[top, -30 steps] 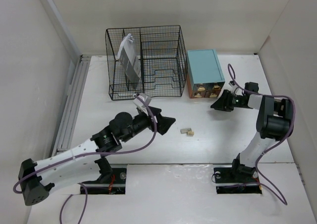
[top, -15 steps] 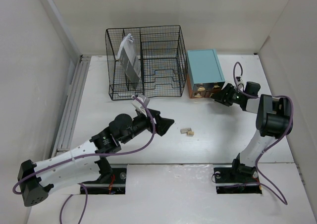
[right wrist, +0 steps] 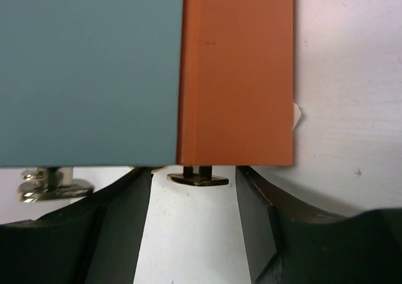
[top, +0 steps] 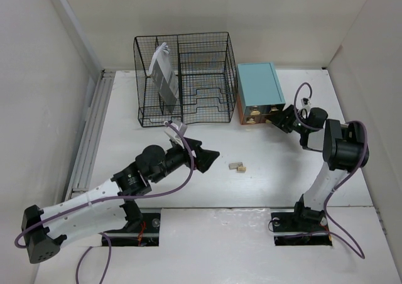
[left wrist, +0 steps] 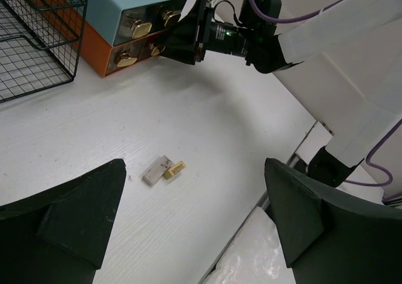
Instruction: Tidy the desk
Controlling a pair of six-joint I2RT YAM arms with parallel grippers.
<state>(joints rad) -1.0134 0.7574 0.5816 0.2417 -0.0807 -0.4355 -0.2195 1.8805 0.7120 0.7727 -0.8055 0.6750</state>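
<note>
Two small blocks point(top: 238, 167) are lying near the middle of the white desk point(top: 282, 177), which is spreading out under everything. At their 9 o'clock the left gripper point(top: 207, 156) is hanging with its fingers point(left wrist: 69, 221) spread wide, pulled back a little from before. The right gripper point(top: 281, 117) is sitting closer to the teal drawer box point(top: 257, 86), at the desk's 1 o'clock, than a second ago. Its fingers point(right wrist: 119, 221) are spread on both sides of a gold handle point(right wrist: 196, 179) on the orange drawer point(right wrist: 239, 76).

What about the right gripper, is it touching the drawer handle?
Apart. In the right wrist view the handle sits between the fingers of the open right gripper, with white desk showing on both sides.
</note>
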